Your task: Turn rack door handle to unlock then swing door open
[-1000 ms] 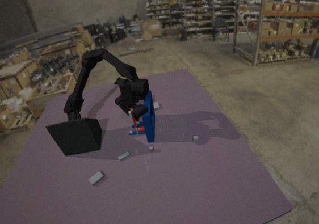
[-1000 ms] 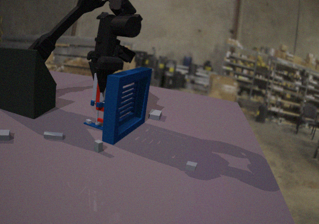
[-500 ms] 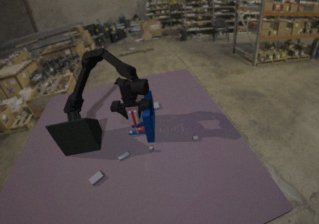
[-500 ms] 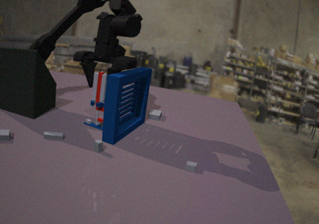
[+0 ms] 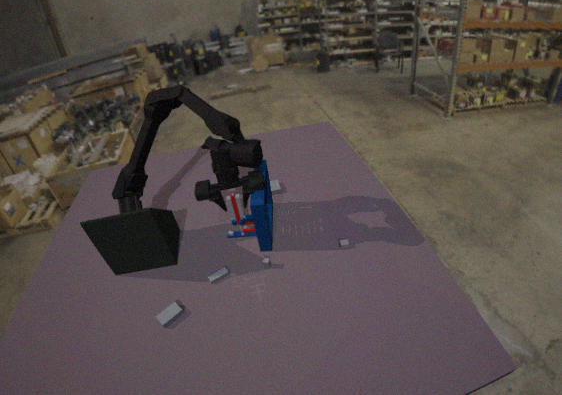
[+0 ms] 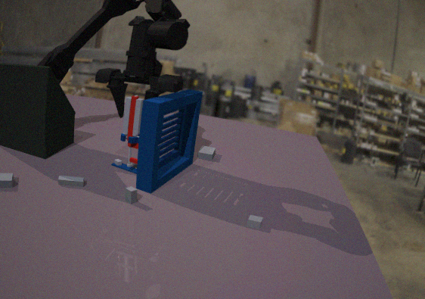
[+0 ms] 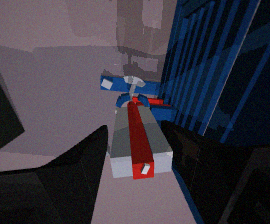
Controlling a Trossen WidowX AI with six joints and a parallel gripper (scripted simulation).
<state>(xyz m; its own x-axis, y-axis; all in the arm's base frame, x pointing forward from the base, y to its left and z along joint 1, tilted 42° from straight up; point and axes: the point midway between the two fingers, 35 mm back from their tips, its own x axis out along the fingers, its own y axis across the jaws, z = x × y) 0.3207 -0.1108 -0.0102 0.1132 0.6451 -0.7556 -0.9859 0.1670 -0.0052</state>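
The upright handle (image 5: 235,212) (image 6: 132,121) (image 7: 140,140), grey-white with a red stripe, stands on the robot's side of the blue frame (image 5: 263,223) (image 6: 147,150). The slatted blue door (image 7: 198,65) appears shut in the frame. My gripper (image 5: 235,206) (image 6: 133,115) (image 7: 134,126) points down over the handle's top, with one finger on each side of its broad width. The fingers stand wide, and no firm grip shows. In the wrist view the right finger is very near the handle's edge; contact there cannot be told. The exterior view hides that finger's tip behind the frame.
Small grey blocks (image 5: 170,314) (image 5: 218,275) (image 5: 266,262) (image 6: 255,222) (image 6: 206,152) lie around the frame on the purple table (image 5: 325,323) (image 6: 227,267). A blue strip (image 6: 125,166) (image 7: 117,84) lies low below the handle. The dark arm base block (image 5: 135,243) (image 6: 26,108) stands left of it.
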